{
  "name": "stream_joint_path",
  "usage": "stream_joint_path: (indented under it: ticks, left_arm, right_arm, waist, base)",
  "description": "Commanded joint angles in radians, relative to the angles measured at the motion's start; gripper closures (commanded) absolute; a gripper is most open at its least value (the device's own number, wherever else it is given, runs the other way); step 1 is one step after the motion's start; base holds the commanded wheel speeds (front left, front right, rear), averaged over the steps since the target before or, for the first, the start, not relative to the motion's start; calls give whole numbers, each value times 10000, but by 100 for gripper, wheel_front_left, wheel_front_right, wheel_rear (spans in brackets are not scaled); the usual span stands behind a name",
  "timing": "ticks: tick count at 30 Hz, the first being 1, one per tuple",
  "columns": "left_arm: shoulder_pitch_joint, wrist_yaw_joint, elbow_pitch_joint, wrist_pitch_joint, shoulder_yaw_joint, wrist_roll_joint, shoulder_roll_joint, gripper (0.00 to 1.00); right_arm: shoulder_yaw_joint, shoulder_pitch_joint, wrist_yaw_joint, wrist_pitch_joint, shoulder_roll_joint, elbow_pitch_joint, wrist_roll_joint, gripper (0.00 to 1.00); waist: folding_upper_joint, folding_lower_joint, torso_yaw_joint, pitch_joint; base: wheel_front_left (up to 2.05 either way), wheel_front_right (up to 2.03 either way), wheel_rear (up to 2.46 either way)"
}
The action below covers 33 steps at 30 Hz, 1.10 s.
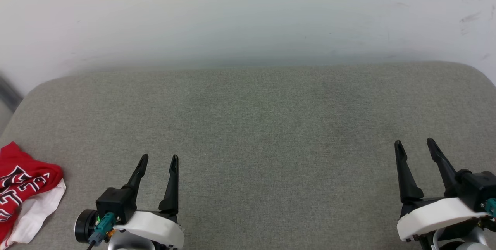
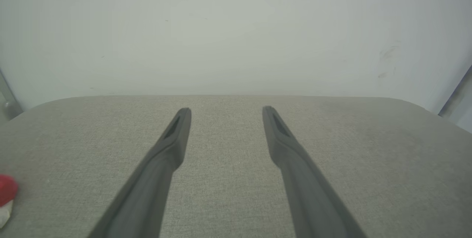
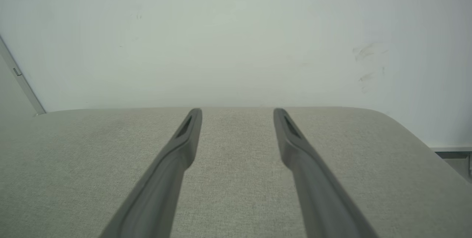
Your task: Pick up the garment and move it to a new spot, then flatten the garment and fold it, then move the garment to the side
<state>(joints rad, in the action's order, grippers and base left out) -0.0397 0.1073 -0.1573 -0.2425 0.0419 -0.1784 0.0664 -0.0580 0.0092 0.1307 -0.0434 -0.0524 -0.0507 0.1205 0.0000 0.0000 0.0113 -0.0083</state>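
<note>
One red shirt [image 1: 23,188] lies crumpled at the far left of the grey cloth-covered bench [image 1: 263,118], close to the front edge. I can make out black lettering with white outlines on the red cloth. A white part lies under it on the side toward my left tool, and the heap runs off the left edge of the head view. In the left wrist view the shirt shows as a small red and white scrap at the left edge.

Near it to the right, but clear of it, my left tool [image 1: 159,157] points toward the pale wall [image 1: 248,13]. Its two dark fingers are spread wide, with plain bench cloth showing between them. It is held well above the bench.

At the far right, well apart from the shirt, my right tool [image 1: 414,142] stands the same way, fingers parted and gripping nothing. A few dark scuff marks [image 1: 471,19] sit on the wall above it.
</note>
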Motion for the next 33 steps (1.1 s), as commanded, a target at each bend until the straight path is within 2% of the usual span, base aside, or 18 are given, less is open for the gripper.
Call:
stream_joint_path:
  ticks: [1, 10, 16, 23, 33]
  left_arm:
    - [15, 42, 5, -93, -25, 150, -8, 0]
    - [-21, 121, -76, -242, -62, 561, -89, 0]
    - [-147, 152, -154, -231, -94, 464, -114, 0]
    - [-217, 166, -110, -231, -255, 472, -132, 0]
    - [-206, 200, 80, -231, -499, 526, -150, 0]
  right_arm:
    - [-19, 2, 0, -45, 31, -75, -194, 0]
    - [-95, -41, 0, -175, 33, -64, -635, 0]
    - [-72, -77, 0, -207, 33, 34, -442, 0]
    - [187, -155, 0, -217, 33, 36, -373, 0]
    - [813, -341, -1, -177, 31, 39, -396, 0]
  waist:
    - [0, 0, 5, 1]
    - [0, 0, 100, -1]
    - [0, 0, 465, -18]
    - [0, 0, 1357, -24]
    - [0, 0, 3085, 69]
  base:
    - [0, 0, 0]
    - [0, 0, 0]
    - [0, 0, 0]
    - [0, 0, 0]
    - [0, 0, 0]
